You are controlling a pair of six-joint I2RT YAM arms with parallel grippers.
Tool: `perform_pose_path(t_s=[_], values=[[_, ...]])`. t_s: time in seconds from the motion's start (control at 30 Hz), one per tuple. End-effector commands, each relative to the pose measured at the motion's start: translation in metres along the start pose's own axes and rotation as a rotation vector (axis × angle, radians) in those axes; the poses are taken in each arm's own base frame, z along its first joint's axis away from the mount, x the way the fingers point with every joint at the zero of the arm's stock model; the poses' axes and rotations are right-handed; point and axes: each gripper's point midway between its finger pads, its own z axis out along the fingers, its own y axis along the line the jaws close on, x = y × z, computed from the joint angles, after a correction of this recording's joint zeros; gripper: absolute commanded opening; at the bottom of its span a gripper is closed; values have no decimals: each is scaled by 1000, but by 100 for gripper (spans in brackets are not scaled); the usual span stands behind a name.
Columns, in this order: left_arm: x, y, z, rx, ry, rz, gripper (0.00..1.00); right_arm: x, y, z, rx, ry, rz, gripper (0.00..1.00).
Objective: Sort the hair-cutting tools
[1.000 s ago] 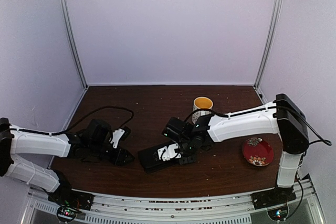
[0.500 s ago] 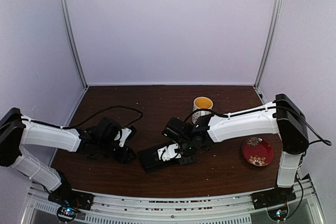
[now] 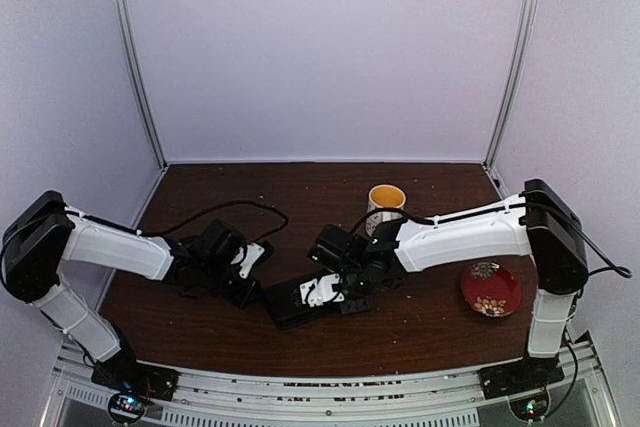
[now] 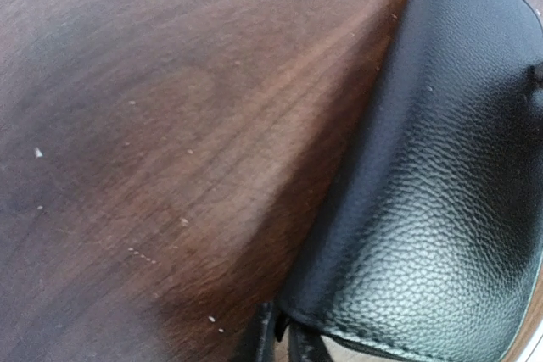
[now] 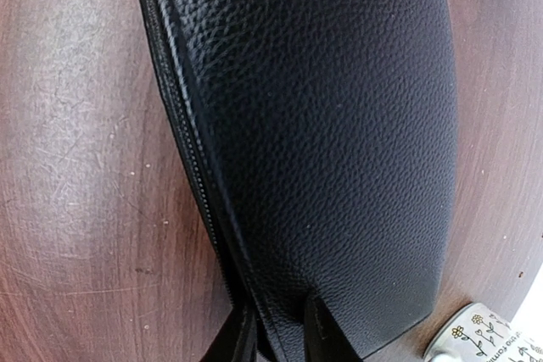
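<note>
No scissors or clips show in any view. A black leather case (image 3: 288, 301) lies zipped shut on the brown table. My right gripper (image 3: 338, 297) is shut on the case's right end. In the right wrist view (image 5: 280, 341) its fingers pinch the zipper-side edge of the case (image 5: 322, 125). My left gripper (image 3: 249, 287) sits low at the case's left end. In the left wrist view (image 4: 287, 347) its fingers are nearly together. Their tips are right at the rounded corner of the case (image 4: 441, 192).
A white patterned mug (image 3: 385, 201) with a yellow inside stands behind the right arm; its rim shows in the right wrist view (image 5: 488, 341). A red floral plate (image 3: 491, 289) lies at the right. A black cable (image 3: 215, 209) loops over the table behind the left arm.
My left arm has reached to the right, bringing its gripper up to the case's left end. The right gripper and the case have stayed put.
</note>
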Motion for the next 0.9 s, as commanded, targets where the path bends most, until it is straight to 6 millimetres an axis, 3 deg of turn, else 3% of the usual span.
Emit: perform_pose_path(t_s=[0.0, 0.2, 0.47, 0.73, 0.87], values=[[-11, -3, -2, 10, -20, 3, 0, 32, 21, 22, -67, 130, 3, 19], [17, -6, -15, 40, 11, -68, 0, 36, 27, 27, -87, 147, 9, 17], [38, -42, -32, 237, 29, -98, 0, 40, 32, 41, -107, 194, 41, 14], [11, -103, -31, 506, -14, -12, 0, 32, 33, 40, -119, 175, 86, 14], [1, -103, -27, 490, -37, -19, 0, 35, 35, 35, -121, 172, 96, 15]])
